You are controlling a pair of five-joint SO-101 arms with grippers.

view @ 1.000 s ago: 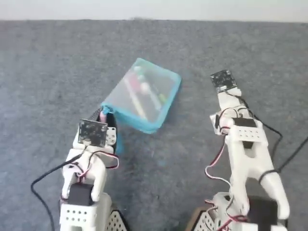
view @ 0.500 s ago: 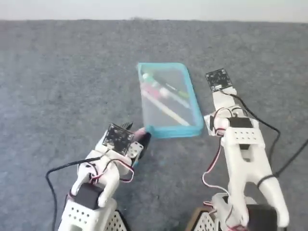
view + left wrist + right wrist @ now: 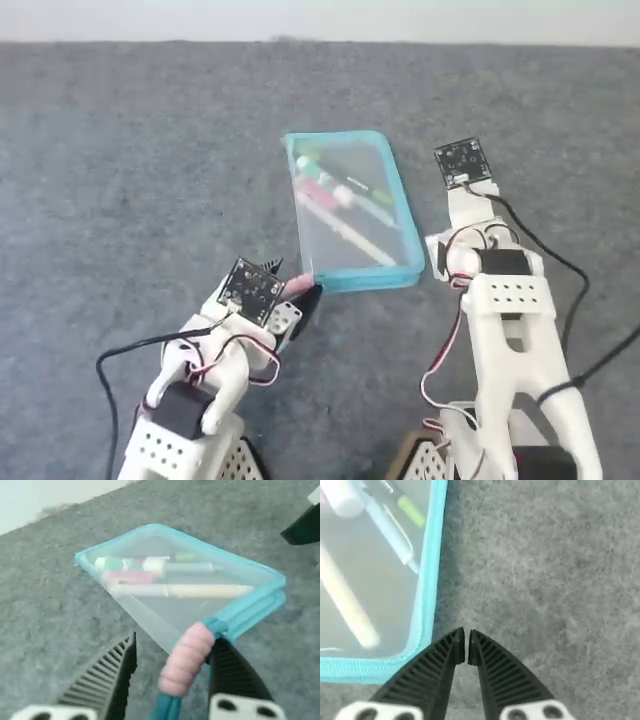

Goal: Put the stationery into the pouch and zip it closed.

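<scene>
The clear pouch (image 3: 350,215) with a teal edge lies flat on the grey carpet between the arms, with pens and markers (image 3: 335,190) inside it. In the left wrist view the pouch (image 3: 190,605) lies just beyond my left gripper (image 3: 175,641), which is open. The pink zipper pull (image 3: 186,657) rests between the jaws, against one finger (image 3: 230,675). From above, that pull (image 3: 294,288) sits at the pouch's near left corner. My right gripper (image 3: 466,636) is shut and empty, its tips above the carpet beside the pouch's near right corner (image 3: 422,645).
Grey carpet (image 3: 120,180) covers the whole surface, with a pale wall strip at the far edge. The right arm (image 3: 505,300) stands close to the pouch's right side. Cables (image 3: 110,370) trail beside both arm bases.
The left arm swung right and toward the bases, dragging the pouch's corner so that the pouch turned and now lies beside the right arm. The right arm barely shifted.
</scene>
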